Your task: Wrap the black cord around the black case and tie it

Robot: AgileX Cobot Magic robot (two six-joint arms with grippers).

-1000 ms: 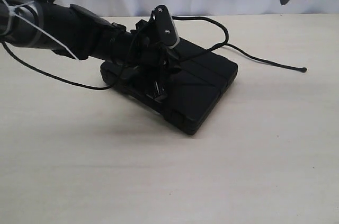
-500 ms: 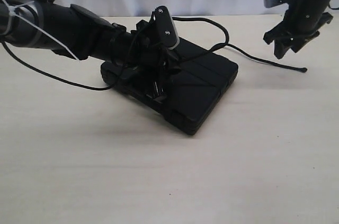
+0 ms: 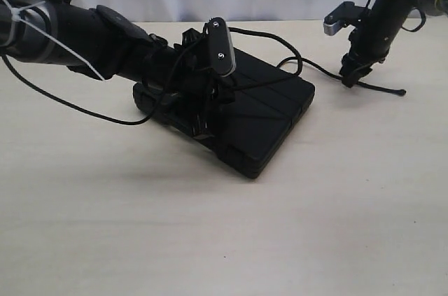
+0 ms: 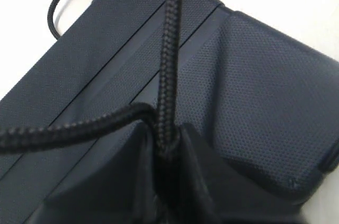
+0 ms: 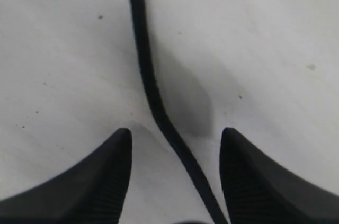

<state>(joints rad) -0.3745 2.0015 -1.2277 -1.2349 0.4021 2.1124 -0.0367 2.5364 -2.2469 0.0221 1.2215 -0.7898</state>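
Observation:
The black case [image 3: 262, 117] lies flat on the pale table, its textured top [image 4: 265, 91] filling the left wrist view. The black cord [image 3: 378, 87] runs off the case to the right and ends in a small knot near the table's right side. My left gripper [image 3: 208, 122] sits low over the case's left part, shut on the braided black cord [image 4: 169, 49], which crosses the case top. Above the cord's loose stretch on the table, my right gripper [image 3: 350, 76] is open. The black cord [image 5: 145, 70] passes between its two fingertips [image 5: 119, 144], untouched. The loose end is in plain view.
The left arm's smooth black cable [image 3: 70, 103] sags onto the table at the left, and a white zip tie [image 3: 42, 30] wraps that arm. A white curtain hangs behind the table's far edge. Bare tabletop [image 3: 280, 240] lies in front of the case.
My right arm has come down from the upper right corner and moved left, and now straddles the cord on the table. The left gripper has shifted slightly, still holding the cord.

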